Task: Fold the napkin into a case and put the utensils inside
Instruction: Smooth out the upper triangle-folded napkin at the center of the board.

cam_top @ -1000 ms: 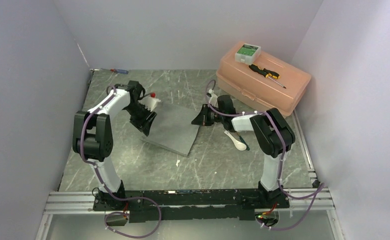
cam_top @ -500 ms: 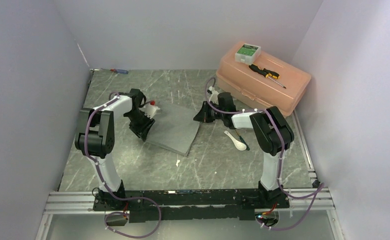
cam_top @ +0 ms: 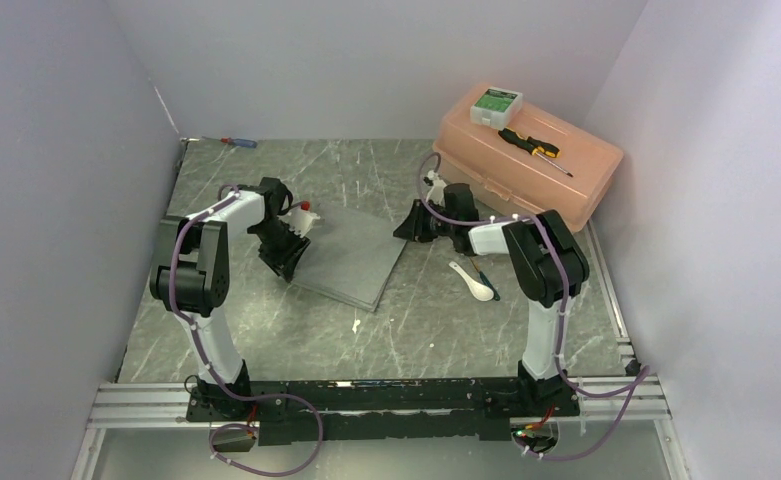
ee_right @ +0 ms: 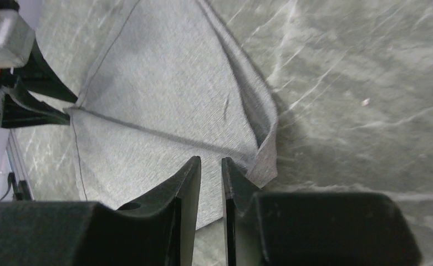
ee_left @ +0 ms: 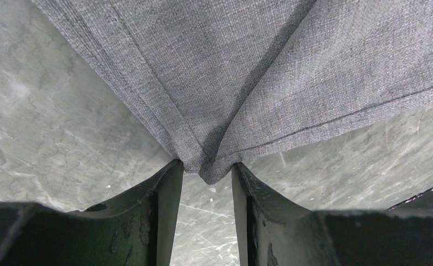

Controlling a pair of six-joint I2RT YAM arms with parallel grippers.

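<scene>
The napkin (cam_top: pixel 351 258) lies mid-table, folded to a flat grey slab, tilted, with one corner pointing left and one right. At the left corner is the left gripper (ee_left: pixel 205 173): the wrist view shows the very tip of the cloth bunched between its fingers, both touching fabric, creases running into the pinch, so I read that as a grip on the corner. Over on the right, the right gripper (ee_right: pixel 211 166) has its fingers only a sliver apart and nothing between them; the napkin's right corner curls up just beside it, free. Nearer and further right, the white spoon (cam_top: pixel 476 283) waits on the table (cam_top: pixel 416 330), close to the right arm, with the dark handle of the other spoon (cam_top: pixel 490 290) alongside, its bowl hard to make out.

Now the danger. That left pinch takes only the tip, so a quick pull could slip it out. With the right end loose, any pull may drag the whole napkin instead of folding it. And that curled corner could crease the case crooked.
</scene>
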